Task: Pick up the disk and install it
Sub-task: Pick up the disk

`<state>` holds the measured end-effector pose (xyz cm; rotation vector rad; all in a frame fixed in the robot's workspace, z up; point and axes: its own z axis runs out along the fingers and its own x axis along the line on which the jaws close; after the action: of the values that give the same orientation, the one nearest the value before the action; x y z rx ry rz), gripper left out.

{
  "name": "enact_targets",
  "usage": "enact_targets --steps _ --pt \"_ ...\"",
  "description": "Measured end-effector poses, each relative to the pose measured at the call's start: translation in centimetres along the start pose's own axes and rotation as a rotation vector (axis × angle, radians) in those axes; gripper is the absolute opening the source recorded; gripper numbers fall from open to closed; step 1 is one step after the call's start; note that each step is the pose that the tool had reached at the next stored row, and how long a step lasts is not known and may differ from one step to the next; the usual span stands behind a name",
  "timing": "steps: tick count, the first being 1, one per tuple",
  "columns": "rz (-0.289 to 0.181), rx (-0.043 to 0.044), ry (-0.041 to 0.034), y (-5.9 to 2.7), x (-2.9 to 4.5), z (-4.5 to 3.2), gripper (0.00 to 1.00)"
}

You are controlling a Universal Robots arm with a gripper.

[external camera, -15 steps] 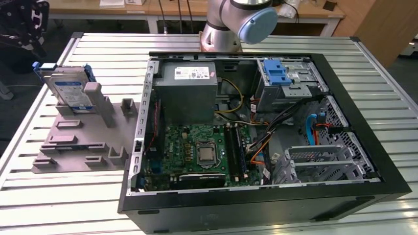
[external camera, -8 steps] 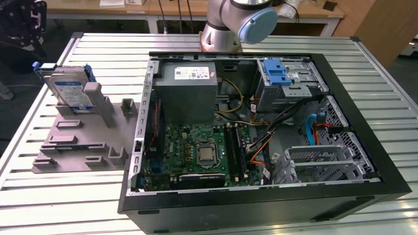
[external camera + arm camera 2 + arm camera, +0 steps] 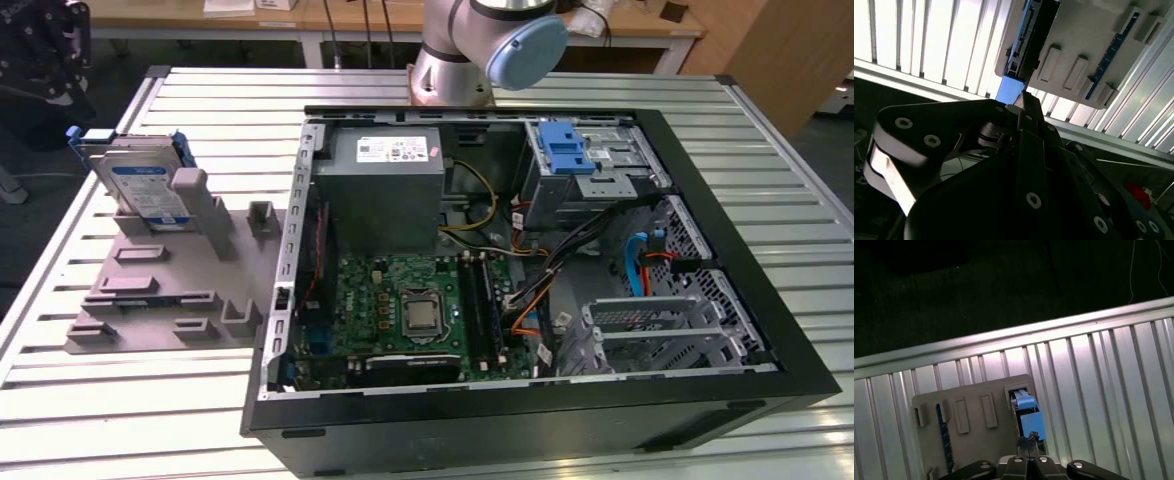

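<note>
One arm (image 3: 447, 70), silver-grey, had a pale blue round joint cap (image 3: 527, 50); its tool (image 3: 1024, 102) was black, with silver screws (image 3: 904, 122).

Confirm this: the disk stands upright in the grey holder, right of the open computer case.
Wrong side. The exterior view shows the disk standing upright in the grey holder on that view's left of the open computer case, not its right.

Disk (image 3: 1028, 416): edge-on, blue frame showing, standing in grey holder (image 3: 976, 445)
Holder: on ribbed worktop (image 3: 1094, 380), near its edge
</note>
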<state>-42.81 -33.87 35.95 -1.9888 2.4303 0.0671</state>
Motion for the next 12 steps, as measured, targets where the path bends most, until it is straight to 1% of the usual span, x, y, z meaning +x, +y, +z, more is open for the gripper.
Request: enact_targets --steps 2,3,9,10,11,12 --pt "-0.026 -0.0006 0.0007 0.00 0.00 0.01 0.11" --pt "-0.030 -0.0006 0.0008 0.00 0.00 0.02 0.11" --pt "-0.031 -0.0007 0.0009 0.00 0.00 0.01 0.11" --pt "-0.031 -0.0007 0.0009 0.00 0.00 0.01 0.17" --pt "-0.031 -0.0007 0.0009 0.00 0.00 0.01 0.17" --pt "-0.031 -0.0007 0.0009 0.00 0.00 0.01 0.29"
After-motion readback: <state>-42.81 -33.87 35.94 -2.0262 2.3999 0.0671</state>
